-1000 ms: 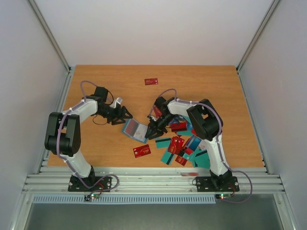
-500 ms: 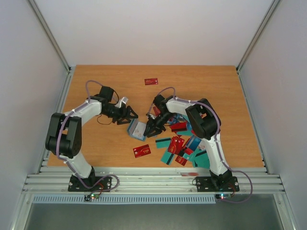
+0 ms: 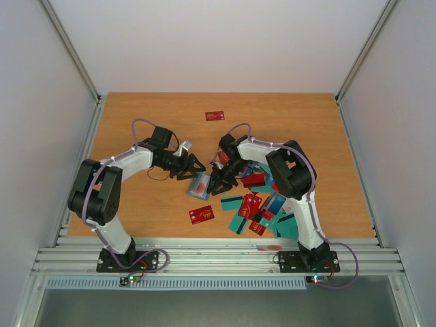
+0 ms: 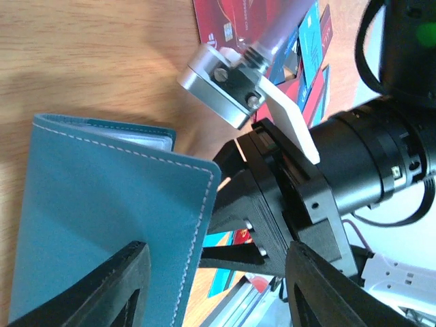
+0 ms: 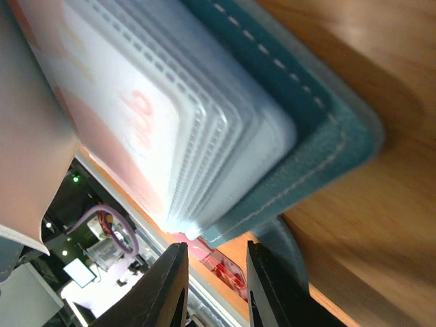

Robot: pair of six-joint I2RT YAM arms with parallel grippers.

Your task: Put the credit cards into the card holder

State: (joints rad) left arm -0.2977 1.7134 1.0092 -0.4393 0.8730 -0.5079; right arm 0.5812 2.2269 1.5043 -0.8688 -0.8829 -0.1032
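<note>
The teal card holder (image 3: 199,184) lies on the table between my two grippers, with its left cover raised. My right gripper (image 3: 216,182) is partly open at the holder's near corner; in the right wrist view (image 5: 214,248) the cover (image 5: 327,129) and its clear sleeves reach down to the fingertips. A pale red card shows through one sleeve (image 5: 102,116). My left gripper (image 3: 191,165) stands open beside the holder. In the left wrist view (image 4: 216,248) the stitched teal cover (image 4: 102,218) lies against the left finger, with its edge inside the wide gap. Loose credit cards (image 3: 262,204) lie in a heap to the right.
One red card (image 3: 201,214) lies alone near the front edge, below the holder. Another red card (image 3: 214,116) lies far back on the wooden table (image 3: 136,122). My right arm (image 4: 354,150) fills the space just beyond the left fingers. White walls close in both sides.
My left gripper has moved right, up to the card holder, and its jaws have narrowed a little. The holder has stayed in place while its left cover has folded up to the right.
</note>
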